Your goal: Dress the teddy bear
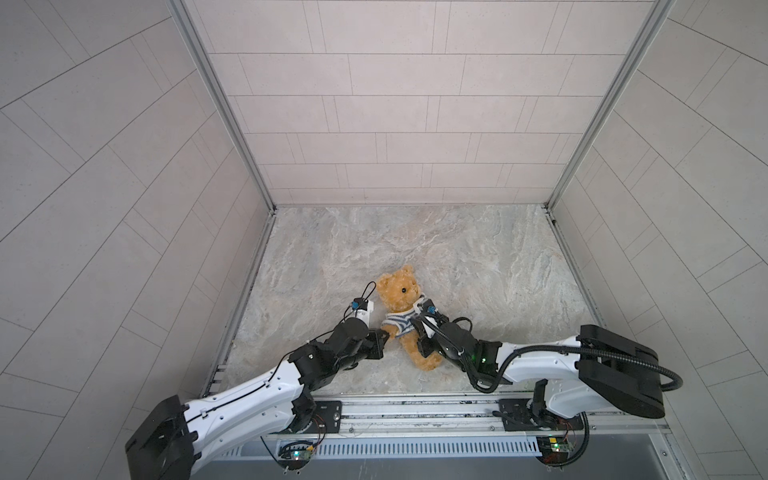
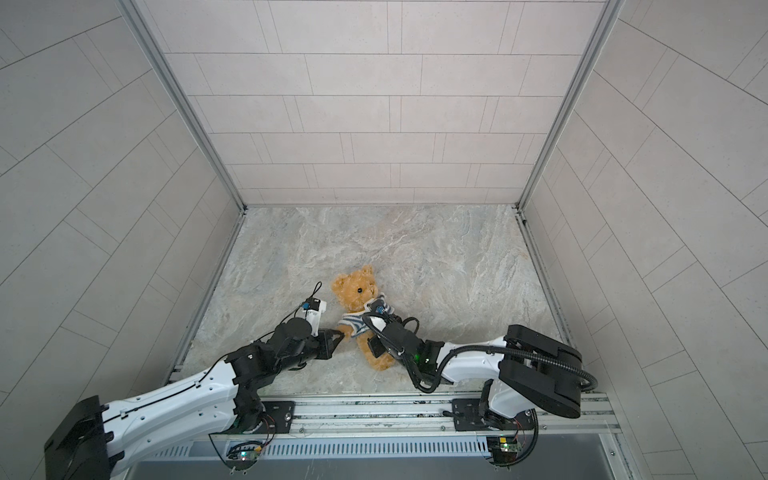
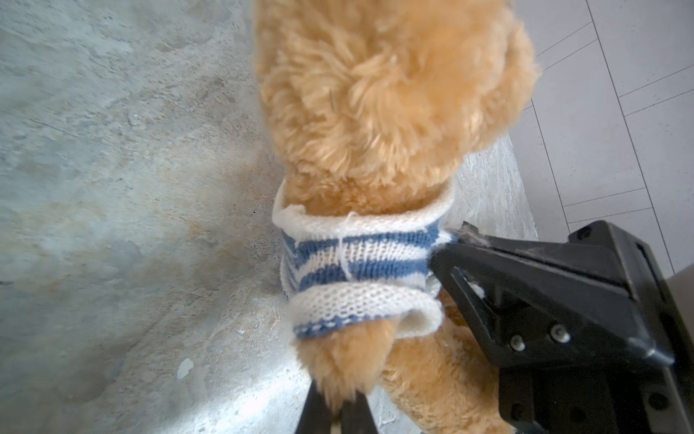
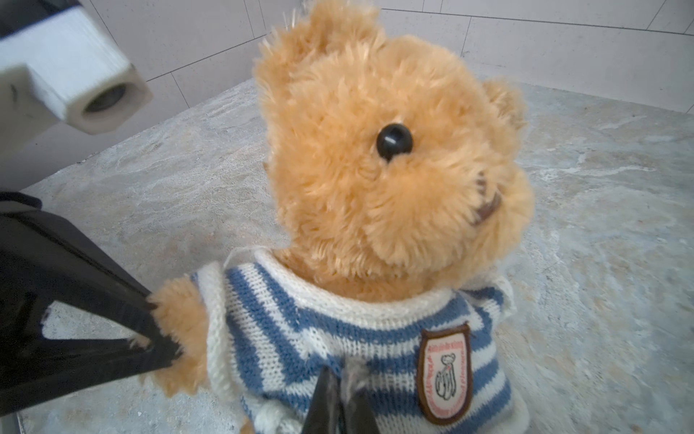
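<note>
Teddy bear lies lower centre of bench in both top views, striped shirt on. Left wrist view: left gripper pressed together on bear's paw. Right wrist view: right gripper pinching shirt front; badge lettering unreadable. Bear looks light, squashy; hold limb or knit.

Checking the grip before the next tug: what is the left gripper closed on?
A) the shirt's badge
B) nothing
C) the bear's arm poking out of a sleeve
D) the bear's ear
C: the right wrist view shows the left gripper pinching the arm of the teddy bear just outside the sleeve of the striped shirt.
</note>
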Controlling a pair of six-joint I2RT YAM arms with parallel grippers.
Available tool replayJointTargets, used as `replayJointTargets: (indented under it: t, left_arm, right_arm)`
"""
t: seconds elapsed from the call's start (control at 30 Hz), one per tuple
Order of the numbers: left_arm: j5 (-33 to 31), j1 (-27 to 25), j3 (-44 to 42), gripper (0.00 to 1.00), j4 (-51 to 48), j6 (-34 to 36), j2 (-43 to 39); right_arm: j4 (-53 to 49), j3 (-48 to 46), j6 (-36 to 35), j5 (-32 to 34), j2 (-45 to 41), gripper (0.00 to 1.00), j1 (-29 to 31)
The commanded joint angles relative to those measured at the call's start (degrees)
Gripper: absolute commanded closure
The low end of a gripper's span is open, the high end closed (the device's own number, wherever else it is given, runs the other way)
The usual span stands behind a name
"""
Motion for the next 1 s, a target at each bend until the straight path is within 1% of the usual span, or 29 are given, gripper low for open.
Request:
replayJointTargets:
  t: [0.0, 0.17, 0.23, 0.3, 0.43, 0.57, 0.63, 0.8, 0.97]
  left_arm:
    - [-2.18, 0.04, -1.5, 1.0, -2.15, 3.6, -1.45]
    - [-1.43, -0.06, -3.68, 1.0, 3.09, 7.88, -2.62]
    - [-1.49, -0.06, -4.71, 1.0, 4.58, 8.99, -3.63]
    - [-2.05, -0.12, -5.75, 1.0, 5.41, 9.64, -5.02]
    - [-2.48, -0.11, -7.56, 1.0, 7.1, 11.18, -7.98]
    - [-2.48, -0.1, -8.69, 1.0, 8.01, 11.27, -10.16]
    - [-2.44, -0.12, -8.72, 1.0, 7.93, 11.6, -10.89]
    - [-3.01, -0.04, -8.95, 1.0, 8.34, 11.67, -11.58]
    - [-2.79, -0.06, -9.44, 1.0, 9.75, 11.97, -10.57]
  right_arm:
    - [-3.66, -0.97, 0.27, 3.93, -1.87, 0.99, -0.16]
    - [-9.24, 3.35, -2.98, -3.01, -4.19, 0.71, -0.07]
    - [-12.49, 5.52, -4.94, -5.38, -5.54, 0.63, -0.07]
    - [-16.53, 8.61, -7.01, -7.93, -6.31, 0.58, -0.07]
    - [-24.38, 16.67, -12.25, -12.41, -4.99, 0.46, -0.24]
    - [-30.66, 23.33, -16.93, -16.27, -0.18, 0.44, -1.49]
    - [-32.98, 25.93, -18.37, -19.49, 2.02, 0.44, -2.63]
    - [-36.04, 28.68, -20.07, -23.43, 5.32, 0.49, -4.87]
    - [-36.67, 29.27, -21.36, -25.0, 7.15, 0.53, -7.34]
